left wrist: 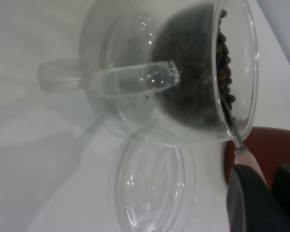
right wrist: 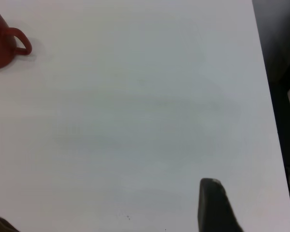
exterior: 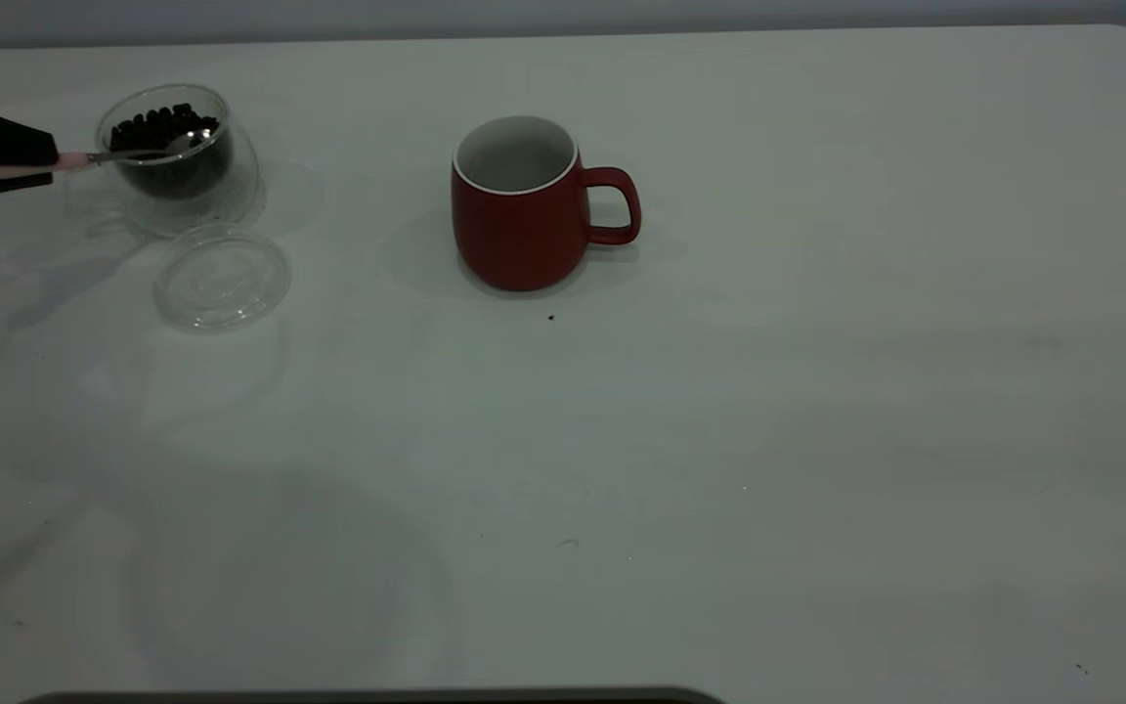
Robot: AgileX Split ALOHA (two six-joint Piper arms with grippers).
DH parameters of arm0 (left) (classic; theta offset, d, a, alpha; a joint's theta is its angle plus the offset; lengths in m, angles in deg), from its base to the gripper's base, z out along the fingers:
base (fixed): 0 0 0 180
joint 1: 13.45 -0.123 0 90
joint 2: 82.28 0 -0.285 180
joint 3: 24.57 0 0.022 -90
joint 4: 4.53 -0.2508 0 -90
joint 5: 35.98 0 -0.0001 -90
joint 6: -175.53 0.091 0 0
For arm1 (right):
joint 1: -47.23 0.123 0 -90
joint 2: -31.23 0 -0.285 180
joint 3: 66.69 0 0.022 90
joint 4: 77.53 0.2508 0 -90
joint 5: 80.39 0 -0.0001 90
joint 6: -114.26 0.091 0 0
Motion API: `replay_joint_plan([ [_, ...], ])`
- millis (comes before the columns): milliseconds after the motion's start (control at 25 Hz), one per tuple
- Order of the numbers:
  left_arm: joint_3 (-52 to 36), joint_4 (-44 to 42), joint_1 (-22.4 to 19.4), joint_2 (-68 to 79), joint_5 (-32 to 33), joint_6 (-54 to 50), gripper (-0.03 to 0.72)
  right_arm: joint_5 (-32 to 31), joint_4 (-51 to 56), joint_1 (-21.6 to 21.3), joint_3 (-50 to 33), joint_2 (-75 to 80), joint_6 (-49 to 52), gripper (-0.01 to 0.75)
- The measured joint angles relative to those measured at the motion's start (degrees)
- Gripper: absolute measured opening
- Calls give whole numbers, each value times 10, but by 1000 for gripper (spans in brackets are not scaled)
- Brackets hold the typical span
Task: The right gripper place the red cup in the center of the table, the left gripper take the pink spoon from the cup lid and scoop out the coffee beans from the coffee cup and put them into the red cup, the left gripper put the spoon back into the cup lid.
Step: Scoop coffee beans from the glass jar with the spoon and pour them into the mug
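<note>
The red cup (exterior: 519, 220) stands upright near the middle of the table (exterior: 719, 440), handle to the right, white inside showing. At the far left my left gripper (exterior: 43, 158) is shut on the pink spoon (exterior: 123, 154); the spoon's metal bowl lies among the coffee beans (exterior: 162, 122) in the clear coffee cup (exterior: 182, 191). The cup lid (exterior: 221, 277) lies bare just in front of that cup. In the left wrist view the spoon's handle (left wrist: 251, 162) runs from the fingers (left wrist: 246, 203) over the glass rim. My right gripper (right wrist: 106, 227) hangs open far to the right of the red cup (right wrist: 2, 46).
The table's right edge (right wrist: 268, 96) runs close beside the right gripper. A few dark specks (exterior: 551, 317) dot the white top in front of the red cup. A dark strip (exterior: 377, 696) lies along the near edge.
</note>
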Motion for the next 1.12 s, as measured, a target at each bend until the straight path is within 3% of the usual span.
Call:
replay_joint_plan([
  [520, 0, 0, -22, 0, 23, -15, 119, 0, 0, 0, 0, 0, 0, 415],
  [1120, 0, 0, -22, 0, 100, -27, 119, 0, 0, 0, 0, 0, 0, 414],
])
